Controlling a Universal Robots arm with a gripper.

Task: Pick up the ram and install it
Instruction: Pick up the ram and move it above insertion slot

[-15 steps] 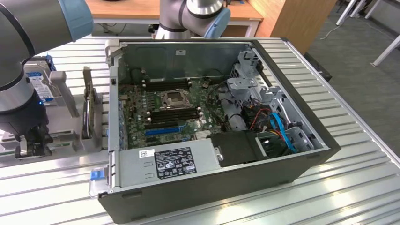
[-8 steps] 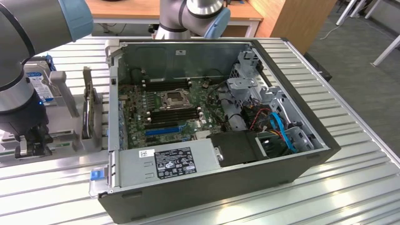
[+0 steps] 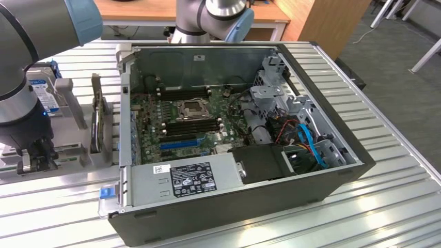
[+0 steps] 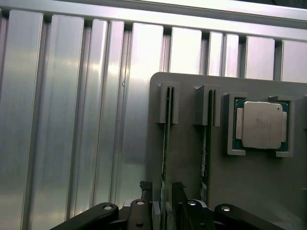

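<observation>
Presently the pincer point(image 4: 161, 187) hangs over the grey holder point(image 4: 187, 143) with its jaws spread, one on each side of the ram point(image 4: 166, 124). The ram stands on edge in the holder's outermost slot. A second stick point(image 4: 206, 139) stands in the next slot, and a processor point(image 4: 261, 124) lies in the pocket beyond that. The holder rests on the ribbed worktop point(image 4: 72, 120).
</observation>
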